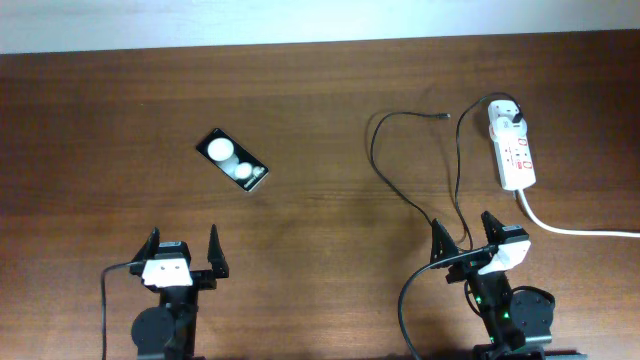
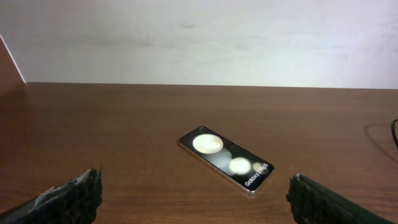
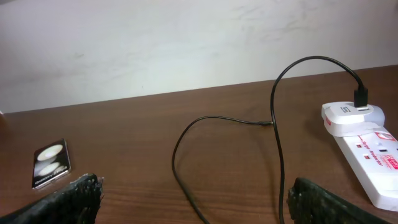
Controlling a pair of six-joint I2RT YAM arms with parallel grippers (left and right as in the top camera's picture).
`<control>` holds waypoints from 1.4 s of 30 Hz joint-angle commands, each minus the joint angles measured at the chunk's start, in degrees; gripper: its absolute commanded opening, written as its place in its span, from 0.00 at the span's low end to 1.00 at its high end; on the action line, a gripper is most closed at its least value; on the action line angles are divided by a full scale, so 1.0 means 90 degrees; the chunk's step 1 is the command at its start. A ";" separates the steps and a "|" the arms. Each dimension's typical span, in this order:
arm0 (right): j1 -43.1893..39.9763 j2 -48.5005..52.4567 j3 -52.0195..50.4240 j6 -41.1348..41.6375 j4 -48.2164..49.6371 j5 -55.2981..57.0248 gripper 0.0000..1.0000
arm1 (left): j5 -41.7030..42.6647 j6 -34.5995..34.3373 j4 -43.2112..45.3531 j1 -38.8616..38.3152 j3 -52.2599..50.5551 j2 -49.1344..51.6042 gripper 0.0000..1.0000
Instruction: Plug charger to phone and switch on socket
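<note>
We see both grippers near the front edge of the table (image 1: pixel 100 120), fingers spread wide and holding nothing. The left gripper (image 1: pixel 183 243) faces the phone (image 1: pixel 233 160), which lies flat ahead of it. The right gripper (image 1: pixel 463 230) sits over the charger (image 3: pixel 272 102) cable, near the socket (image 1: pixel 512 150). The charger's white plug sits in the socket's far end. Its connector tip lies loose, well apart from the phone.

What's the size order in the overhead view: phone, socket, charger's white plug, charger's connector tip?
1. socket and phone: look about alike in footprint, so not ranked against each other.
2. white plug: clearly smaller.
3. connector tip: smallest, barely a speck.
</note>
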 commanded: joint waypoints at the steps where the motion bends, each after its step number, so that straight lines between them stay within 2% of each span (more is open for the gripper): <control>1: 0.0034 -0.0058 -0.0063 0.0010 0.0015 0.0010 0.99 | -0.0041 0.0097 -0.0015 -0.0024 -0.0034 -0.0019 0.99; 21: 0.0034 -0.0058 -0.0063 0.0007 0.0015 0.0010 0.99 | 0.0104 0.0097 -0.0058 -0.0024 0.0051 -0.0019 0.99; 36: 0.0034 -0.0058 -0.0063 0.0010 0.0015 0.0010 0.99 | 0.0175 0.0046 -0.1882 -0.0024 0.1887 0.0015 0.99; 42: 0.0034 -0.0058 -0.0063 0.0007 0.0012 0.0010 0.99 | 0.0177 0.0046 -0.2431 -0.0024 0.2735 0.0736 0.99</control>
